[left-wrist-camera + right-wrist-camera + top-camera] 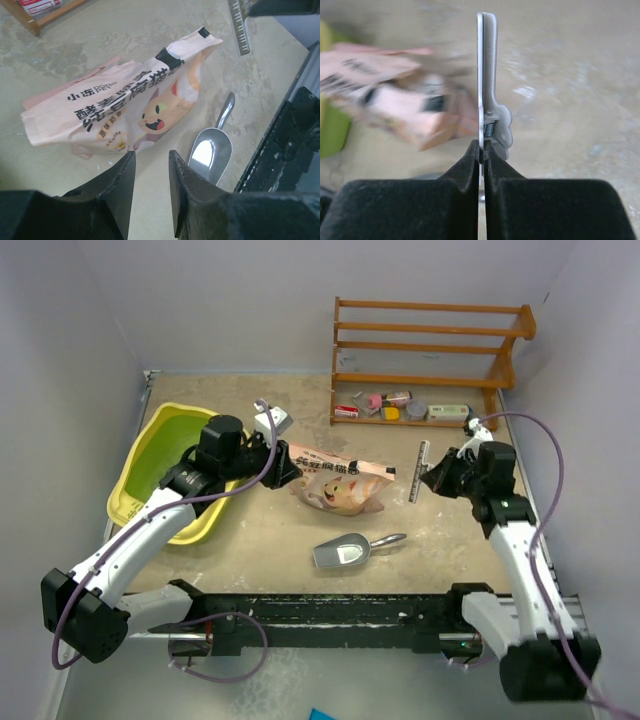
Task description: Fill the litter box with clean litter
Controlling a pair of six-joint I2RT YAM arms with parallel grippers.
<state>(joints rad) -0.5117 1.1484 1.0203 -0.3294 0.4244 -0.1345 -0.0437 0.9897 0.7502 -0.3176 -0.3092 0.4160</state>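
Two arms flank the litter bag (340,487), whose long axis runs left-right between them. Left gripper (151,155) is nearer, jaws apart and empty, just short of the bag. Right gripper (482,146) is pinched on a sealing clip (488,75). Litter box (135,468) sits far left, beside the left arm.

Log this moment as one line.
left pincer: open, facing bag; right pincer: shut on clip; bag: standing on table; scoop: beside bag; litter box: left of bag
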